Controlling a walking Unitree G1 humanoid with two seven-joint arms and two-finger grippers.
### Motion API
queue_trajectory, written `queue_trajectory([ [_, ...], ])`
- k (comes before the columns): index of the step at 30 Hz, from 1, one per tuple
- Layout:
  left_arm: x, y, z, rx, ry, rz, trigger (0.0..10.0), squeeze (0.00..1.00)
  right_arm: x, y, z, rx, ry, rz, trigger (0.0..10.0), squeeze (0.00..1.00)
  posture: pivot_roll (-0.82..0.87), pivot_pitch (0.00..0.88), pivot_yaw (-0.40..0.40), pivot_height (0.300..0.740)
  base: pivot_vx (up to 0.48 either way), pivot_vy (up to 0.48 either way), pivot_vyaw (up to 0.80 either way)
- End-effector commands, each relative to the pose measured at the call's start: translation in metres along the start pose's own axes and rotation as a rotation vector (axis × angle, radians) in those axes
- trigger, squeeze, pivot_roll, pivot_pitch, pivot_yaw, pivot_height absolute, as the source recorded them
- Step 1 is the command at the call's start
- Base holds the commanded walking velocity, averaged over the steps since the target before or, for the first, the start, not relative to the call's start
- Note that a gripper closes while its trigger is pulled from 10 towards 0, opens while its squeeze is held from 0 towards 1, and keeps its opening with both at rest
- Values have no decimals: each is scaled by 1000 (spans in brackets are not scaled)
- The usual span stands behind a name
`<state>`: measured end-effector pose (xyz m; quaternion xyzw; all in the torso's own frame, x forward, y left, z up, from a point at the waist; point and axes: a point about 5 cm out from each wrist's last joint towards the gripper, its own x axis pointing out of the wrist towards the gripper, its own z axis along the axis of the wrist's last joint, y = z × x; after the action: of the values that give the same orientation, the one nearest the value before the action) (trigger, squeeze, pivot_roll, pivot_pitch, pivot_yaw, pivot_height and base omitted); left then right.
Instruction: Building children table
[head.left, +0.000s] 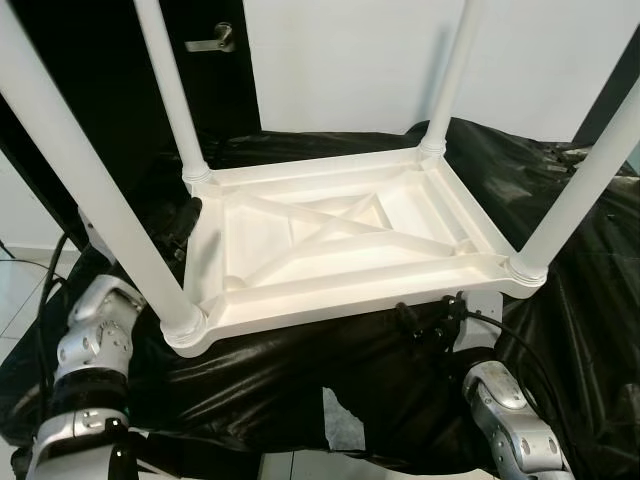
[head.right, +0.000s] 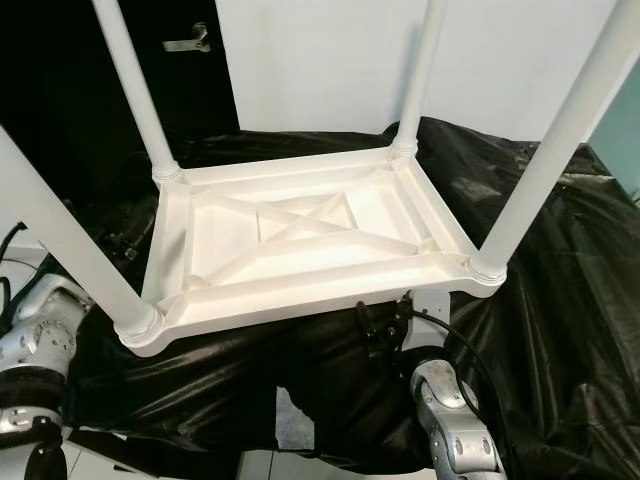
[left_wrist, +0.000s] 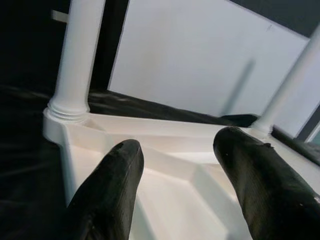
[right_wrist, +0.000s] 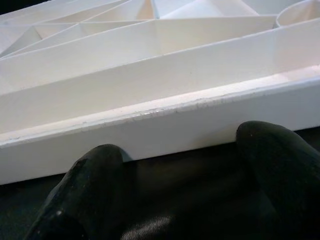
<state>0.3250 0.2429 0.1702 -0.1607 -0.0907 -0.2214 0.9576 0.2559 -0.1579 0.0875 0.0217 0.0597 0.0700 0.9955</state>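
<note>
White plastic children's table (head.left: 340, 240) lies upside down on a surface draped in black plastic sheet (head.left: 560, 330), tabletop face down, ribbed underside up. 4 legs are already in their corner sockets: near-left leg (head.left: 80, 170), far-left leg (head.left: 170, 90), far-right leg (head.left: 450, 75), near-right leg (head.left: 580, 185), all pointing up and splaying a bit outward. Flipped this way probably so the sockets face up and legs can be pushed in from above; assembly looks close to done, likely left is seating legs or turning it over (judgement only).

Underside tray, with X-shaped cross ribs (head.left: 335, 225), holds nothing loose that I can make out.

Left gripper (left_wrist: 185, 185) sits at the table's left edge near the far-left corner, fingers spread apart, nothing between them, aimed along the underside toward that leg socket. Right gripper (right_wrist: 190, 175) is low at the near long edge (right_wrist: 165, 125), fingers spread with the rim just ahead of the tips, on the black sheet, not pinching it. Looks placed to brace or lift the frame from 2 sides.

Behind: white wall (head.left: 350, 60), dark door with metal handle (head.left: 212, 42).
</note>
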Motion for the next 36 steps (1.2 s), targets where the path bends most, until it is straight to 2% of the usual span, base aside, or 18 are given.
queue_trajectory([
  [1,-10,-43,-1,-58,-10,-555,10000,0,4,-4,-5,3,32,-25,10000,0,-21,0,-34,740,0,0,0],
  [2,-10,-43,-1,-58,-10,-555,10000,0,4,-4,-5,3,32,-25,10000,0,-21,0,-34,740,0,0,0],
  [4,-19,-61,-2,-92,-20,-607,10000,0,7,-6,-6,1,38,-35,10000,0,-10,0,-44,740,0,0,0],
  [6,-19,-61,-2,-92,-20,-607,10000,0,7,-6,-6,1,38,-35,10000,0,-10,0,-44,740,0,0,0],
  [8,-28,-80,-4,-123,-20,-632,10000,0,12,-8,-5,-11,35,-37,10000,0,0,0,-52,740,0,0,0],
  [9,-28,-80,-4,-123,-20,-632,10000,0,12,-8,-5,-11,35,-37,10000,0,0,0,-52,740,0,0,0],
  [10,-36,-97,-8,-147,-16,-638,10000,0,19,-9,-2,-26,27,-18,10000,0,5,0,-56,740,0,0,0],
  [14,-43,-110,-14,-163,10,-635,10000,0,28,-9,2,-43,21,14,10000,0,11,0,-57,740,0,0,0],
  [16,-43,-110,-14,-163,10,-635,10000,0,28,-9,2,-43,21,14,10000,0,11,0,-57,740,0,0,0],
  [17,-50,-130,-22,-189,46,-658,10000,0,42,-6,8,-75,15,92,10000,0,25,0,-61,740,0,0,0],
  [18,-50,-130,-22,-189,46,-658,10000,0,42,-6,8,-75,15,92,10000,0,25,0,-61,740,0,0,0],
  [20,-53,-149,-28,-199,77,-683,10000,0,52,-6,14,-88,13,157,10000,0,37,0,-68,740,0,0,0],
  [25,-46,-169,-35,-204,89,-693,10000,0,66,-5,20,-116,15,218,10000,0,42,0,-72,740,0,0,0],
  [31,-40,-191,-47,-236,104,-744,10000,0,81,8,27,-157,10,310,10000,0,42,0,-69,740,0,0,0],
  [33,-35,-197,-51,-236,108,-748,10000,0,85,11,28,-164,11,320,10000,0,41,0,-64,740,0,0,0],
  [34,-28,-205,-56,-228,114,-757,10000,0,89,14,29,-179,11,327,10000,0,36,0,-57,740,0,0,0],
  [35,-18,-221,-61,-221,118,-787,10000,0,96,19,32,-206,-4,339,10000,0,33,0,-49,740,0,0,0],
  [36,-18,-221,-61,-221,118,-787,10000,0,96,19,32,-206,-4,339,10000,0,33,0,-49,740,0,0,0],
])
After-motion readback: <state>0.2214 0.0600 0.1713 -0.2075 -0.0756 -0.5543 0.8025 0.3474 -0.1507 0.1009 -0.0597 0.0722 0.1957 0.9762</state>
